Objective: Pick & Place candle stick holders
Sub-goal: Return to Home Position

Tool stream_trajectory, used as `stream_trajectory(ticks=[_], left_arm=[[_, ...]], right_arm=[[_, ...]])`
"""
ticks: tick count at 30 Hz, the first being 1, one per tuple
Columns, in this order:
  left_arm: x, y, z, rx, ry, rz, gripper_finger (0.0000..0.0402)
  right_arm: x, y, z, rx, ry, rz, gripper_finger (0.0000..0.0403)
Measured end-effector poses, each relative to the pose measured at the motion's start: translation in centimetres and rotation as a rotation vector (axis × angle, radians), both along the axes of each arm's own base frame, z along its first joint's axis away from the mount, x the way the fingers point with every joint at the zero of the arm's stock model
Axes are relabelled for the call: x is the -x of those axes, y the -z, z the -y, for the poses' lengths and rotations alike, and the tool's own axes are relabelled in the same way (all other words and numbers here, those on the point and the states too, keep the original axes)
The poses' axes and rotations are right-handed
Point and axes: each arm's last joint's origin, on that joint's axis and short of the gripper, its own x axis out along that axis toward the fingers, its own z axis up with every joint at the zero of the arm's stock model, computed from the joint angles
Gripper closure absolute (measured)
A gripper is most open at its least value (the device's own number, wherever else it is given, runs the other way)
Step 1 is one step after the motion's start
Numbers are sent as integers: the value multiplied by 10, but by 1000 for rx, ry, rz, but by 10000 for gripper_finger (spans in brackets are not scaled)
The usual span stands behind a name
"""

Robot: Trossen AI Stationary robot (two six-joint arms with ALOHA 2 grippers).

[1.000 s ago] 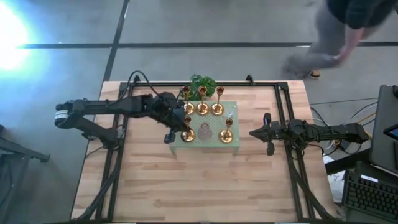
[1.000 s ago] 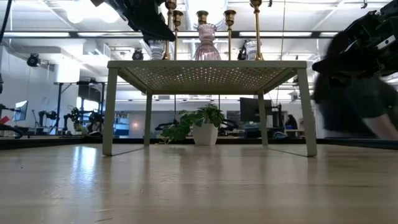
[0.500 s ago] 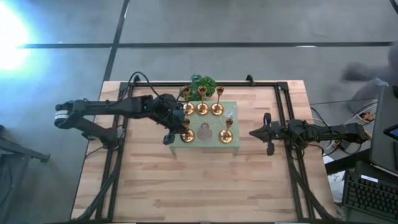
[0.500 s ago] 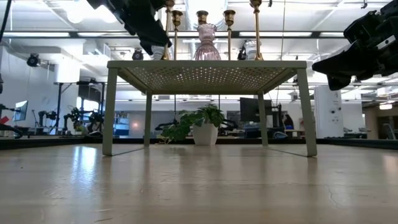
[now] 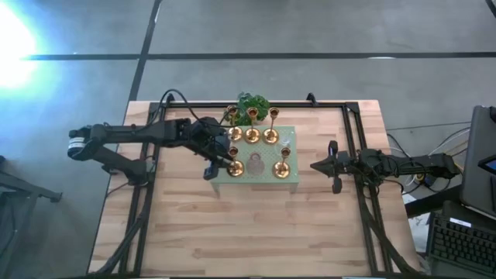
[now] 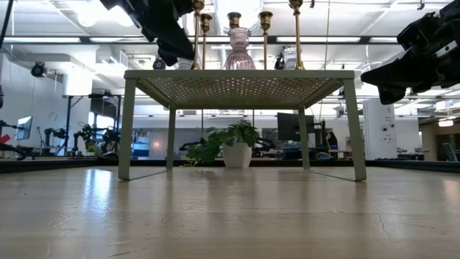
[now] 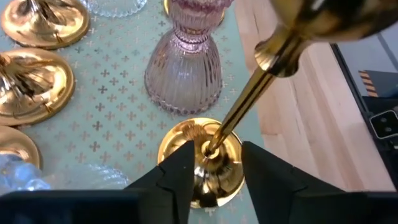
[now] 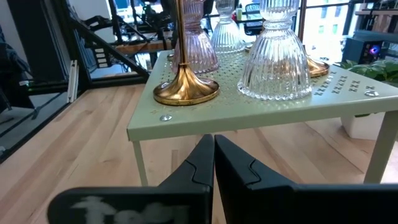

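Several gold brass candle stick holders and glass ones stand on the pale green perforated stand [image 5: 267,178]. My left gripper [image 7: 214,165] is open at the stand's near left corner. Its fingers stand on either side of the foot of a brass holder's stem [image 7: 211,149], with a gap showing on each side. That holder [image 5: 235,167] stands on its round base, with the pink glass holder [image 7: 183,68] just beyond it. My right gripper [image 8: 213,149] [image 5: 314,165] is shut and holds nothing. It hangs level, right of the stand.
Three brass holders [image 5: 252,136] line the stand's far edge. Another brass one [image 5: 284,169] and a clear glass one [image 5: 287,144] stand on its right part. A leafy plant [image 5: 252,105] sits behind the stand. Bare wooden table lies toward the near edge.
My left gripper has opened and let go of the brass holder at the stand's near left corner; the holder stays upright on the stand. The hand has kept its place. A person who was passing beyond the table's far right has gone out of view.
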Motion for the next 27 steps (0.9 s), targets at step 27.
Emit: stream_trajectory(ticks=[27], left_arm=[[109,-67,34,-91,-83,363,225]], right_arm=[[0,0,0,0,0,0,394]])
